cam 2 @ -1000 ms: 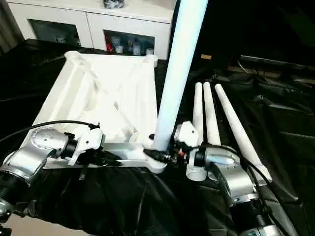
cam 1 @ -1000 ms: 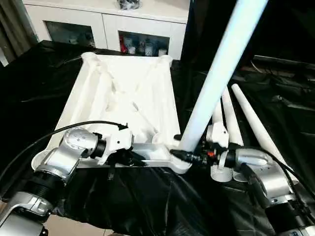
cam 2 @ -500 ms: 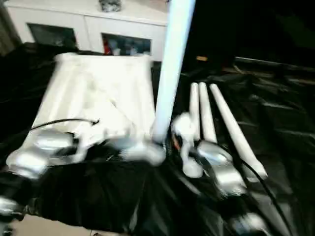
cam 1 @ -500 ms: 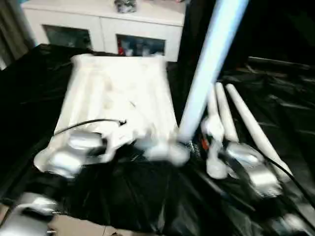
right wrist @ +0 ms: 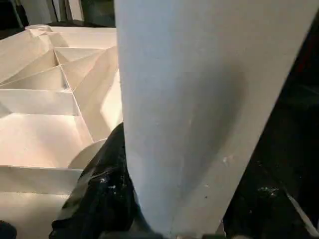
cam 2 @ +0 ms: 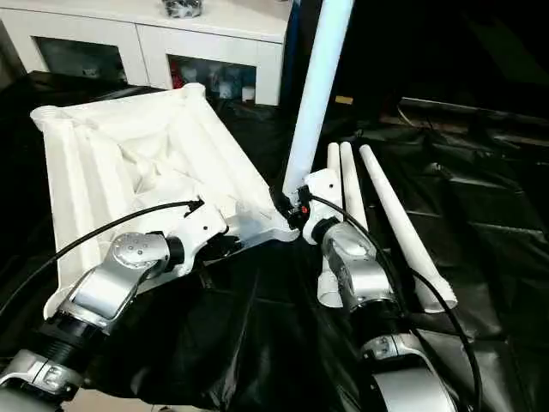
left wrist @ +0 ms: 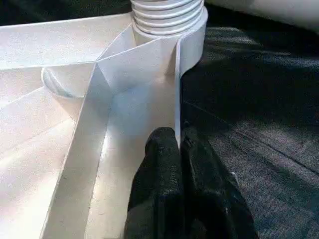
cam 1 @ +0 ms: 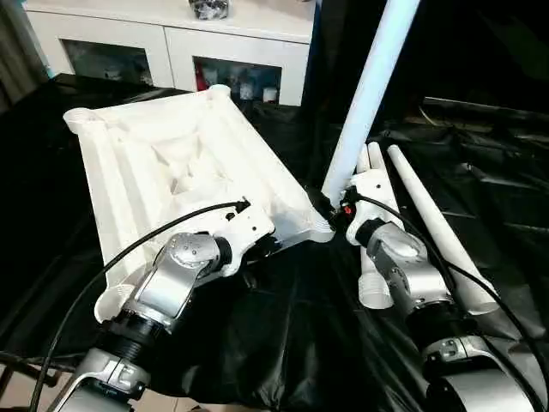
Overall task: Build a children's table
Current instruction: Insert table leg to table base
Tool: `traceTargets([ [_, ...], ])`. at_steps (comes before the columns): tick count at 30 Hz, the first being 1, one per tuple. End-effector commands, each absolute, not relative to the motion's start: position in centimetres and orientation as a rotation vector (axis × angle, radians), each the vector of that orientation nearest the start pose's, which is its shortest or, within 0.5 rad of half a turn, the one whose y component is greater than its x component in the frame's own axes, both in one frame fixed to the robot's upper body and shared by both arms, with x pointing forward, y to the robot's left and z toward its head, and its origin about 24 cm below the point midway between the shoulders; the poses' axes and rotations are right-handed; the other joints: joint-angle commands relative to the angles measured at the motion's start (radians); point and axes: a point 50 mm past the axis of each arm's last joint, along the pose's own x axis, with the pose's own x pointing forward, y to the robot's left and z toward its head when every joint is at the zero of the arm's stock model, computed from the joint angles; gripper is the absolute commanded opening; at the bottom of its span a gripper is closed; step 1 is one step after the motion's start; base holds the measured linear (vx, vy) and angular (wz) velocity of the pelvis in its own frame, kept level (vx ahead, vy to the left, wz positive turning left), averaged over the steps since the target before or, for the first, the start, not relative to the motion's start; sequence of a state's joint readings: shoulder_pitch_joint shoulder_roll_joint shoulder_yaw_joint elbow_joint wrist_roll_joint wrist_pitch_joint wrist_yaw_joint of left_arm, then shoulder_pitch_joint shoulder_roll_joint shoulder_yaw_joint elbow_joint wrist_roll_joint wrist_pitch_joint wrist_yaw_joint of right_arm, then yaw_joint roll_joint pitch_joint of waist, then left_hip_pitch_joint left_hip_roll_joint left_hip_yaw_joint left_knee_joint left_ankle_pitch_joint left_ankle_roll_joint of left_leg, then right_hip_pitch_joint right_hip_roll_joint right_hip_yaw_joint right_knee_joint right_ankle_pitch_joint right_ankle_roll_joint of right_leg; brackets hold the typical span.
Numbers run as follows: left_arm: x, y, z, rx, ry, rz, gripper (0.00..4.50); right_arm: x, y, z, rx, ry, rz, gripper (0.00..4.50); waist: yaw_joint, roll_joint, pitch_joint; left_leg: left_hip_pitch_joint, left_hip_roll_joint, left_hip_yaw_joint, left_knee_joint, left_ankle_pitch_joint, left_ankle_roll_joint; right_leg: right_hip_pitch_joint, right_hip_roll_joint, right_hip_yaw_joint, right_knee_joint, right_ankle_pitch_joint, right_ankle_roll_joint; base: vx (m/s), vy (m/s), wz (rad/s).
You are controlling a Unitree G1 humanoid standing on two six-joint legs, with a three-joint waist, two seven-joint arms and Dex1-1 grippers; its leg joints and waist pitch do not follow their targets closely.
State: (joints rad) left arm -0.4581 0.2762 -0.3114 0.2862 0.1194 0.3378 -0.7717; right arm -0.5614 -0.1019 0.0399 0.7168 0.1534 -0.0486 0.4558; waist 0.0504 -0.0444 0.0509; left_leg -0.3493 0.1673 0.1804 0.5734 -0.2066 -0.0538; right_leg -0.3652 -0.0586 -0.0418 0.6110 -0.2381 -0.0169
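Black sheeting [cam 1: 283, 343] is carrying the upturned tabletop [cam 1: 171, 163], steadied by the left gripper [left wrist: 178, 149] clenching its rim while the right gripper [cam 1: 336, 209], at three o'clock, is grasping the upright leg [cam 1: 364, 103] for screwing in.

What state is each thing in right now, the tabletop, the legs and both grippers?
tabletop: upside down, ribbed side up, on the black sheet.
upright leg: standing in the tabletop's near corner socket, threads partly showing.
spare legs: three, lying side by side on the sheet.
left gripper: shut on the tabletop's edge wall.
right gripper: closed around the upright leg's base.
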Motion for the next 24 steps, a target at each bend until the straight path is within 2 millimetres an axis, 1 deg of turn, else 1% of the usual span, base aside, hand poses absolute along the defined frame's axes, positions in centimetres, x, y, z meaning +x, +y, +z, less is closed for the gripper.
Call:
traceTargets([
  [1, 30.0, 8.9, 4.6, 0.472, 0.389, -1.024, 0.00, 31.6, -9.8, -0.9, 0.015, 0.387, 0.633, 1.89, 0.002, 0.014, -0.021, 0.005, 0.077, -0.034, -0.091, -0.272, 0.003, 0.010, -0.100, 0.058, -0.093, -0.266, -0.189, 0.000, 0.000, 0.00],
  [3, 30.0, 9.0, 4.7, 0.475, 0.397, -1.025, 0.00, 31.5, -9.4, -0.8, 0.019, 0.383, 0.671, 1.89, 0.001, 0.012, -0.022, 0.004, 0.077, -0.034, -0.092, -0.276, -0.002, 0.009, -0.100, 0.059, -0.094, -0.269, -0.183, 0.000, 0.000, 0.00],
  [5, 30.0, 9.1, 4.7, 0.477, 0.400, -1.028, 0.00, 31.5, -9.4, -0.8, 0.018, 0.378, 0.667, 1.89, -0.002, 0.012, -0.023, 0.002, 0.078, -0.035, -0.092, -0.263, 0.001, 0.011, -0.099, 0.058, -0.091, -0.236, -0.187, 0.000, 0.000, 0.00],
  [6, 30.0, 9.2, 4.7, 0.478, 0.401, -1.028, 0.00, 31.6, -9.4, -0.7, 0.021, 0.376, 0.666, 2.24, -0.003, 0.012, -0.023, 0.002, 0.077, -0.034, -0.092, -0.261, 0.002, 0.010, -0.098, 0.058, -0.091, -0.228, -0.188, 0.000, 0.000, 0.00],
  [8, 30.0, 9.3, 4.7, 0.484, 0.403, -1.036, 0.00, 31.8, -9.6, -0.6, 0.019, 0.361, 0.650, 2.24, -0.005, 0.012, -0.022, 0.002, 0.076, -0.033, -0.092, -0.257, 0.005, 0.010, -0.099, 0.059, -0.090, -0.216, -0.196, 0.000, 0.000, 0.00],
  [9, 30.0, 9.3, 4.7, 0.484, 0.405, -1.036, 0.00, 31.9, -9.6, -0.5, 0.032, 0.358, 0.652, 2.47, -0.005, 0.015, -0.023, 0.003, 0.076, -0.033, -0.091, -0.257, 0.005, 0.010, -0.099, 0.059, -0.090, -0.216, -0.200, 0.000, 0.000, 0.00],
  [10, 30.0, 9.4, 4.7, 0.484, 0.406, -1.035, 0.00, 31.9, -9.6, -0.4, 0.043, 0.357, 0.656, 2.64, -0.005, 0.014, -0.023, 0.004, 0.077, -0.032, -0.090, -0.253, 0.006, 0.010, -0.099, 0.060, -0.091, -0.204, -0.203, 0.000, 0.000, 0.00],
  [12, 30.0, 9.5, 4.7, 0.484, 0.408, -1.037, 0.00, 32.1, -9.7, 0.0, 0.047, 0.335, 0.662, 2.65, -0.006, 0.014, -0.022, 0.003, 0.076, -0.031, -0.091, -0.254, 0.009, 0.010, -0.098, 0.060, -0.091, -0.208, -0.207, 0.000, 0.000, 0.00],
  [13, 30.0, 9.5, 4.8, 0.483, 0.408, -1.037, 0.00, 32.1, -9.7, 0.0, 0.047, 0.333, 0.663, 2.69, -0.004, 0.016, -0.027, 0.004, 0.077, -0.030, -0.088, -0.237, 0.010, 0.012, -0.100, 0.061, -0.089, -0.177, -0.213, 0.000, 0.000, 0.00],
  [14, 30.0, 9.5, 4.8, 0.483, 0.408, -1.037, 0.00, 32.2, -9.7, 0.1, 0.050, 0.328, 0.667, 2.69, -0.004, 0.015, -0.027, 0.003, 0.078, -0.031, -0.088, -0.224, 0.012, 0.014, -0.099, 0.060, -0.086, -0.154, -0.217, 0.000, 0.000, 0.00],
  [15, 30.0, 9.6, 4.8, 0.485, 0.409, -1.044, 0.00, 32.2, -9.7, 0.3, 0.050, 0.318, 0.677, 3.05, -0.004, 0.014, -0.027, 0.001, 0.077, -0.029, -0.088, -0.204, 0.018, 0.015, -0.097, 0.058, -0.081, -0.114, -0.225, 0.000, 0.000, 0.00],
  [17, 29.9, 9.8, 4.8, 0.493, 0.410, -1.059, 0.00, 32.3, -9.8, 0.9, 0.040, 0.286, 0.711, 3.13, -0.003, 0.016, -0.028, 0.000, 0.077, -0.029, -0.085, -0.183, 0.029, 0.018, -0.097, 0.057, -0.077, -0.080, -0.233, 0.000, 0.000, 0.00],
  [18, 29.9, 9.9, 4.8, 0.500, 0.410, -1.070, 0.00, 32.1, -9.5, 1.3, 0.025, 0.254, 0.784, 3.18, -0.002, 0.021, -0.030, 0.000, 0.077, -0.028, -0.083, -0.170, 0.034, 0.020, -0.097, 0.057, -0.074, -0.053, -0.239, 0.000, 0.000, 0.00],
  [19, 29.9, 10.1, 4.9, 0.504, 0.408, -1.079, 0.00, 31.9, -9.5, 1.5, 0.012, 0.241, 0.821, 3.18, -0.002, 0.018, -0.030, -0.001, 0.077, -0.027, -0.081, -0.157, 0.043, 0.022, -0.097, 0.057, -0.072, -0.022, -0.244, 0.000, 0.000, 0.00],
  [20, 29.9, 10.2, 4.9, 0.507, 0.407, -1.085, 0.00, 31.8, -9.4, 1.6, 0.003, 0.235, 0.843, 3.32, -0.001, 0.017, -0.031, -0.001, 0.076, -0.027, -0.080, -0.146, 0.048, 0.024, -0.096, 0.056, -0.071, -0.007, -0.245, 0.000, 0.000, 0.00],
  [21, 29.9, 10.2, 4.9, 0.508, 0.406, -1.086, 0.00, 31.8, -9.4, 1.7, 0.002, 0.233, 0.846, 3.48, -0.001, 0.017, -0.033, -0.001, 0.075, -0.026, -0.077, -0.124, 0.059, 0.026, -0.096, 0.055, -0.067, 0.027, -0.251, 0.000, 0.000, 0.00],
  [22, 29.9, 10.5, 4.9, 0.516, 0.399, -1.107, 0.00, 31.7, -9.7, 2.1, -0.011, 0.211, 0.888, 3.48, 0.000, 0.019, -0.034, -0.001, 0.074, -0.026, -0.075, -0.102, 0.070, 0.027, -0.096, 0.055, -0.066, 0.055, -0.258, 0.000, 0.000, 0.00],
  [24, 29.8, 10.7, 5.1, 0.518, 0.379, -1.141, 0.00, 31.4, -10.2, 2.5, -0.042, 0.198, 0.945, 3.48, 0.001, 0.017, -0.034, -0.002, 0.074, -0.024, -0.072, -0.086, 0.087, 0.029, -0.096, 0.055, -0.063, 0.084, -0.263, 0.000, 0.000, 0.00],
])
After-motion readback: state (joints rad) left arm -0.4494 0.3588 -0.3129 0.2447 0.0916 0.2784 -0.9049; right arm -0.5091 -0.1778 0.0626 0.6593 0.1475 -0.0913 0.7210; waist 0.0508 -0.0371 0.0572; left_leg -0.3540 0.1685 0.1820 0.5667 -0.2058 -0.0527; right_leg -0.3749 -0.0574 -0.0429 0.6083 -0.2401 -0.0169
